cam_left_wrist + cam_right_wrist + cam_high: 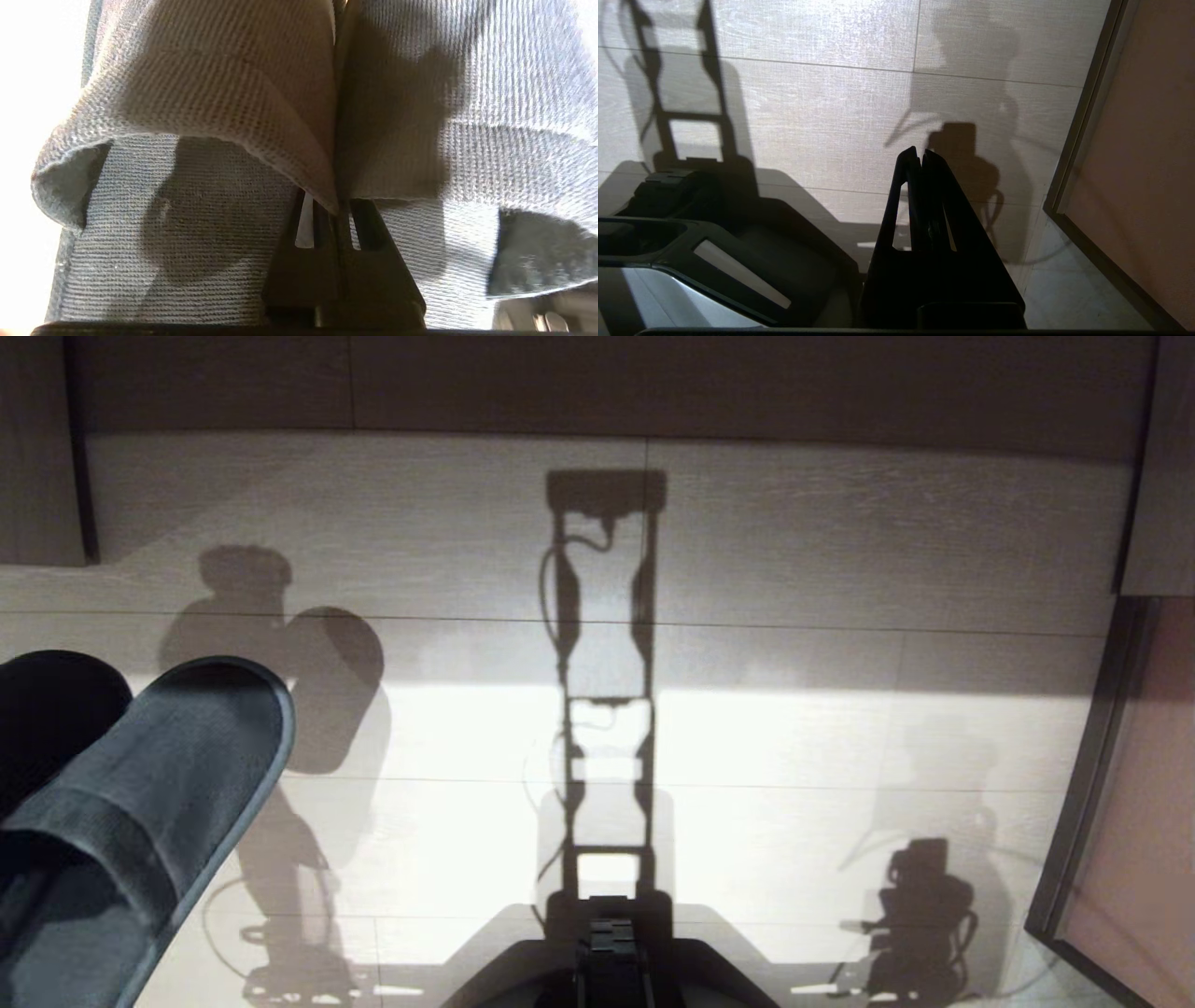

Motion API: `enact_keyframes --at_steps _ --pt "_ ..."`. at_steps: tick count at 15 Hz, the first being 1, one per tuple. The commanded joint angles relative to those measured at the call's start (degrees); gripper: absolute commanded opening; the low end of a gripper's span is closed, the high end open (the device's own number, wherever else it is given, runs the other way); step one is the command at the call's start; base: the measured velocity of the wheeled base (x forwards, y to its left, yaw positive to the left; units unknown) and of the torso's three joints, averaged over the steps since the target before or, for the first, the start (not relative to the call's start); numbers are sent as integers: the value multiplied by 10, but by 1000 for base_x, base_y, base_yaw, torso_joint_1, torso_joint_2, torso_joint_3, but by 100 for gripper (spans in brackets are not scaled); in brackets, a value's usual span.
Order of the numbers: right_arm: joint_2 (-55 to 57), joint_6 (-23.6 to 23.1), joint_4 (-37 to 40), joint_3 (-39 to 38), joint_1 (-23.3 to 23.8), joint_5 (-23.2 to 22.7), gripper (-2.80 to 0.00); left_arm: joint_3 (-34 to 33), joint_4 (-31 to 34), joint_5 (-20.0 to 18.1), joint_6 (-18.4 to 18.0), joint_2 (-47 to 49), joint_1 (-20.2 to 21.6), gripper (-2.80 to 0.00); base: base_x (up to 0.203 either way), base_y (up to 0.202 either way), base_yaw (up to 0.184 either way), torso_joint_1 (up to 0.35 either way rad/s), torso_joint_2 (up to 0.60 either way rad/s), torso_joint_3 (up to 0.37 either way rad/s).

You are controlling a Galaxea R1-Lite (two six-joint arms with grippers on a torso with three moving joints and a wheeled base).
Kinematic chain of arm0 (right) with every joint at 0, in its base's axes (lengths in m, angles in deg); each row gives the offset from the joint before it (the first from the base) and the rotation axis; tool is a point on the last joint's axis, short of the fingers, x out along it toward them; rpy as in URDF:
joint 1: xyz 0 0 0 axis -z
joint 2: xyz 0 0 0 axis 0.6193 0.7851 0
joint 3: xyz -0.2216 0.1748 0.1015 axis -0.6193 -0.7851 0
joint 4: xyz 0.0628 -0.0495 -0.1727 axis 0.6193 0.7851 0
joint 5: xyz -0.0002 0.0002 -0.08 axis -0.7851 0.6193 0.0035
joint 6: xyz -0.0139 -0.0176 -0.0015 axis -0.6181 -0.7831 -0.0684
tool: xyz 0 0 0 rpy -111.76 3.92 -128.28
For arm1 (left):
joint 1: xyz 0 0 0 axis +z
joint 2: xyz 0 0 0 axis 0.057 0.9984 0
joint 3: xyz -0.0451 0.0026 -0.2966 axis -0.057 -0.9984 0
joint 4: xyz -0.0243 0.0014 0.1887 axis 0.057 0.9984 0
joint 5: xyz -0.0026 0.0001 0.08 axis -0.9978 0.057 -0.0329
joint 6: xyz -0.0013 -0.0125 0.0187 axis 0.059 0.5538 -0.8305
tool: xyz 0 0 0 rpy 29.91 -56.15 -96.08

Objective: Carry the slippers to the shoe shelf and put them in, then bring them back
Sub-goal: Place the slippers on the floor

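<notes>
Two dark fabric slippers (159, 793) hang in the air at the lower left of the head view, toes pointing up and away, one (47, 709) partly behind the other. In the left wrist view my left gripper (337, 207) is shut on the inner edges of both slippers (224, 93), which are pressed together side by side. Its fingertips are hidden under the fabric. My right gripper (920, 153) is shut and empty, parked low above the tiled floor at my right side. The shoe shelf is out of view.
A dark-framed panel (1092, 775) stands close on the right, also seen in the right wrist view (1083, 140). A dark board (597, 383) runs along the far edge of the pale floor. My base (607, 961) shows at the bottom centre, with my shadow ahead.
</notes>
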Motion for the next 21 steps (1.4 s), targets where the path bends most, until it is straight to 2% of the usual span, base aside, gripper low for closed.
enact_keyframes --at_steps 1,4,6,9,11,14,17,21 --pt "-1 0 0 0 0 0 -280 -17 -70 10 18 120 14 -280 0 0 0 0 0 0" --pt "-1 0 0 0 0 0 -280 -46 -189 15 48 189 31 -280 0 0 0 0 0 0" --pt "-1 1 0 0 0 0 -280 -79 -301 16 63 241 33 -280 0 0 0 0 0 0" --pt "-1 0 0 0 0 0 -280 -127 -551 17 75 318 34 -280 0 0 0 0 0 0" --pt "-1 0 0 0 0 0 -280 -139 -648 16 76 375 35 -280 0 0 0 0 0 0" --pt "-1 0 0 0 0 0 -280 -120 -742 14 72 469 35 -280 0 0 0 0 0 0" --pt "-1 1 0 0 0 0 -280 -60 -818 11 46 550 28 -280 0 0 0 0 0 0" --pt "-1 0 0 0 0 0 -280 43 -849 7 24 601 16 -280 0 0 0 0 0 0"
